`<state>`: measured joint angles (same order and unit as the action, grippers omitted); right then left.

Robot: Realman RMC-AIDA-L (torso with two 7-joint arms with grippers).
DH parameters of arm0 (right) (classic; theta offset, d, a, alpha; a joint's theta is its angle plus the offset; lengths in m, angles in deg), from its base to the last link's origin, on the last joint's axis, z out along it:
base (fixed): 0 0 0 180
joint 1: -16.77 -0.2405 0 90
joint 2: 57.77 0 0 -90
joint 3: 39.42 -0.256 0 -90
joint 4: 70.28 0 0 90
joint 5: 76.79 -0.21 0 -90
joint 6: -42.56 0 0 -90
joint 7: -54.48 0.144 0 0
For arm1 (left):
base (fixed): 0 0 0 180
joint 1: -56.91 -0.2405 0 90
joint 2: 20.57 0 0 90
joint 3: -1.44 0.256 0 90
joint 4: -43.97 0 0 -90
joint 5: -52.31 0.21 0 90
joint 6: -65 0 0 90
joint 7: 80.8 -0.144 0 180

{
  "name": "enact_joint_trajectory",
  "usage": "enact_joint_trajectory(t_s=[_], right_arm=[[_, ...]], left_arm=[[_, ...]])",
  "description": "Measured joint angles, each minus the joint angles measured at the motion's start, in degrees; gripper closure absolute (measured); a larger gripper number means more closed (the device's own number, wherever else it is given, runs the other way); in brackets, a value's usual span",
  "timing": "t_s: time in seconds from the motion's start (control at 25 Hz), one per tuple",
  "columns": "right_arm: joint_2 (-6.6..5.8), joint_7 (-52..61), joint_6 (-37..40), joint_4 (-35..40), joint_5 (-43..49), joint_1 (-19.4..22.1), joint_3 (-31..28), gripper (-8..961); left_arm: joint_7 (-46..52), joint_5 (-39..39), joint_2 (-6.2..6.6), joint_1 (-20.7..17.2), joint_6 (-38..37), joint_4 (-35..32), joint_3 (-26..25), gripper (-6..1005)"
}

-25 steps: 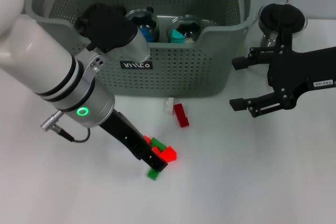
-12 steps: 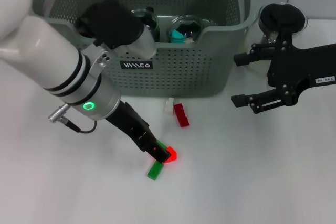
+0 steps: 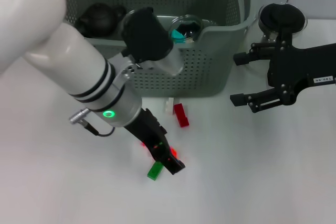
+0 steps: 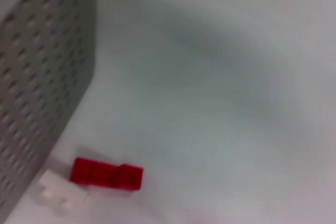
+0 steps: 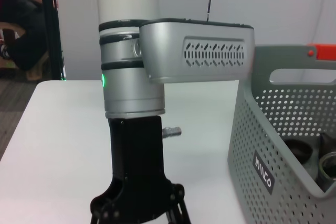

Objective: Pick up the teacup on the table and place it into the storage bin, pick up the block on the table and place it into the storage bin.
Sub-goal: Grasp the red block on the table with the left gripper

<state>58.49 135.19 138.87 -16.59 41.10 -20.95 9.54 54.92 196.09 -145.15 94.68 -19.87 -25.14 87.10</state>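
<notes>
Movement first: the left gripper [image 3: 173, 164] has swung from the bright red block it was nosing half a second ago to a spot just right of the green block [image 3: 154, 170], and its arm now covers more of the bin's [image 3: 215, 56] front wall. A sliver of red [image 3: 172, 152] shows beside the gripper; it is not pinching that piece but is wide open. The green block lies loose on the table [image 3: 262, 177]. A darker red block [image 3: 181, 115] and a white block [image 3: 168, 106] sit touching each other just before the bin. No block looks binned yet, so that step seems unfinished. A glass cup [image 3: 185, 28] already rests inside the bin, so the teacup part looks done.

The right gripper [image 3: 242, 80] hangs spread and idle near the glass pot [image 3: 282, 18].

The table is plain, smooth white. Beyond it are pale walls and a seated person [image 5: 16, 19] at the room's edge.
</notes>
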Motion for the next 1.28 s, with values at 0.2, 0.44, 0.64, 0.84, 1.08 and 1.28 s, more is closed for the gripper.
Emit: enact_joint_trajectory(t_s=[0.2, 0.44, 0.64, 0.84, 1.08, 1.28], right_arm=[[0.03, -0.08, -0.47, -0.09, 0.07, 0.1, 0.0, 25], [0.03, -0.1, -0.68, -0.09, 0.17, 0.2, 0.0, 26], [0.03, -0.17, -0.7, -0.09, 0.17, 0.29, 0.0, 26], [0.03, -0.2, -0.79, -0.09, 0.16, 0.26, -0.01, 26], [0.02, -0.2, -1.19, -0.08, 0.16, 0.13, -0.01, 25], [0.02, -0.24, -1.33, -0.08, 0.13, -0.04, -0.01, 25]], left_arm=[[-0.12, -1.84, 0.02, 0.89, 1.94, 2.12, 1.02, 38], [-0.29, -2.56, 0.03, 1.29, 5.38, 4.8, 1.08, 38], [-1.38, -2.56, 0.03, 1.3, 7.11, 6.01, 1.27, 38], [-2.03, -2.62, 0.01, 1.28, 8.83, 7.35, 2.25, 37], [-2.15, -2.51, -0.06, 1.35, 9.64, 8.38, 3.83, 37], [-2.2, -2.18, -0.06, 1.3, 9.68, 8.38, 4.86, 38]])
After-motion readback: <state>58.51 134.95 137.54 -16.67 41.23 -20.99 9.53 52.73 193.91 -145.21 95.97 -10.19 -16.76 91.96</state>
